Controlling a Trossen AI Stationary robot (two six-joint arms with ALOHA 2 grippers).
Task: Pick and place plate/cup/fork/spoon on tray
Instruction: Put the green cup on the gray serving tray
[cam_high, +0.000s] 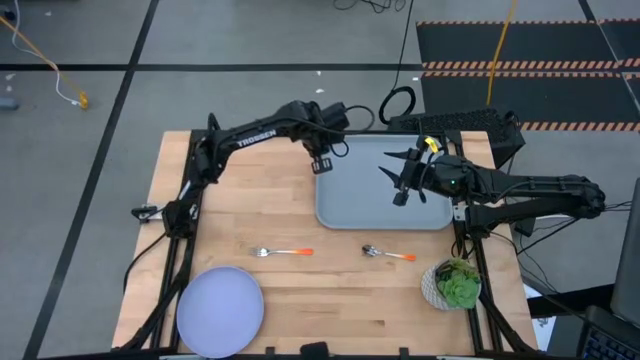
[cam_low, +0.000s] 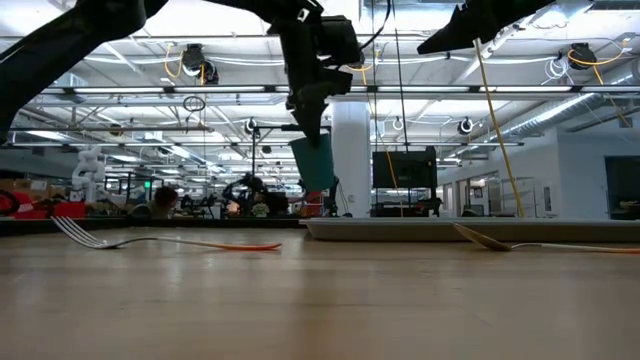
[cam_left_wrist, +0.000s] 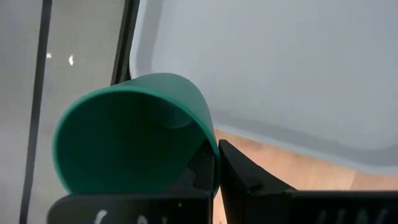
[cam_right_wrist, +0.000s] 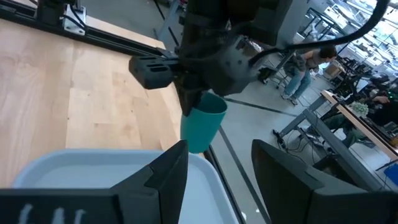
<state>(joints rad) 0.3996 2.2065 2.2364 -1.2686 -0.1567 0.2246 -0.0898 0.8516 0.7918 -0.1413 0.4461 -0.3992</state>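
The wooden table (cam_high: 250, 200) carries the tray (cam_high: 360, 210), fork (cam_high: 282, 252), spoon (cam_high: 388, 254), plate (cam_high: 220, 310) (near its edge) and a bowl of greens (cam_high: 455, 285).

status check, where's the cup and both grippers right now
Left gripper shut on the cup, held in the air above the tray corner. Right gripper open, empty, over the tray. Nothing in the way.

Cup (cam_low: 314, 162) airborne over tray (cam_high: 352, 205) corner
Fork (cam_high: 281, 252), spoon (cam_high: 388, 254) flat mid-table; plate (cam_high: 220, 311) near edge.
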